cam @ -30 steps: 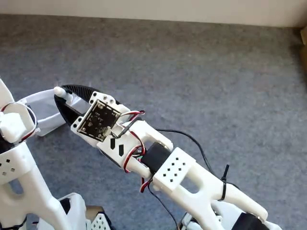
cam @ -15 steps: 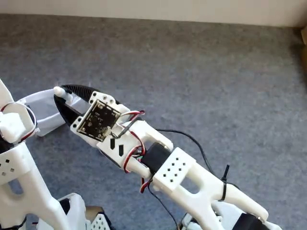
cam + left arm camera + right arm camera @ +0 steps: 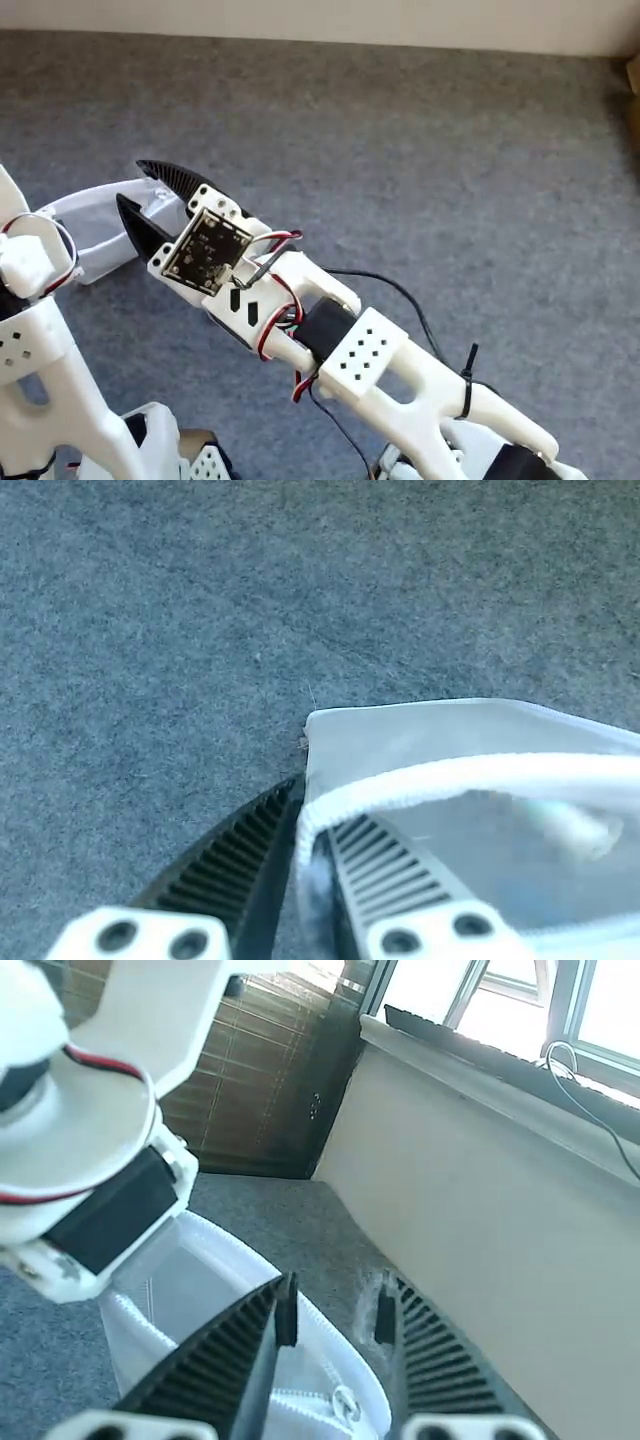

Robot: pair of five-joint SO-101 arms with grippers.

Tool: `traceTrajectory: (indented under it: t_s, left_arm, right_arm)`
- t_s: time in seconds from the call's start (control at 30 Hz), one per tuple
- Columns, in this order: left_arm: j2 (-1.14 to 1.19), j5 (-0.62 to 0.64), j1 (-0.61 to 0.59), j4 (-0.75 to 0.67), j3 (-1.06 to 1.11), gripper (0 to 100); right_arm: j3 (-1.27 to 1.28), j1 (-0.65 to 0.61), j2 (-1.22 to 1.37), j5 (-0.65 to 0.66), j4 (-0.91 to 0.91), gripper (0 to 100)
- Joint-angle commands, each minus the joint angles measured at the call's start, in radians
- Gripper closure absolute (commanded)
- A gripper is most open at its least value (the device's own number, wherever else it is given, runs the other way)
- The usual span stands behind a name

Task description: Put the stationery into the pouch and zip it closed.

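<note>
The translucent white pouch (image 3: 95, 225) lies on the grey carpet at the left. My left gripper (image 3: 312, 818) is shut on the pouch's (image 3: 450, 750) zip-edged corner, one black finger on each side of the wall. A pale, blurred object (image 3: 575, 825) shows through that wall. My right gripper (image 3: 130, 183) stands open over the pouch's end nearest the carpet's middle, with nothing between its fingers. In the right wrist view the same gripper (image 3: 335, 1310) hangs above the pouch (image 3: 200, 1280), with a small metal zip pull (image 3: 345, 1400) just below it.
The left arm's white body (image 3: 35, 300) rises at the left edge, close to the right gripper. Grey carpet (image 3: 450, 170) stretches to the right and back, ending at a pale wall (image 3: 330, 20).
My right gripper was shut on a small white piece at the pouch's edge; its fingers have spread apart and let it go. The arms have otherwise stayed in place.
</note>
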Motion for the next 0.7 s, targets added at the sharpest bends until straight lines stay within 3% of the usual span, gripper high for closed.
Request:
traceTrajectory:
  t_s: [0.0, 0.13, 0.67]
  left_arm:
    - [0.001, 0.012, 0.021, -0.012, 0.022, 99]
    - [0.001, 0.012, 0.021, -0.012, 0.022, 99]
    - [0.001, 0.012, 0.021, -0.012, 0.022, 99]
  right_arm:
    - [-0.015, 0.015, -0.015, 0.014, 0.005, 87.5]
    - [-0.015, 0.015, -0.018, 0.014, 0.01, 87.5]
    - [-0.193, 0.018, -0.168, 0.012, 0.512, 87.5]
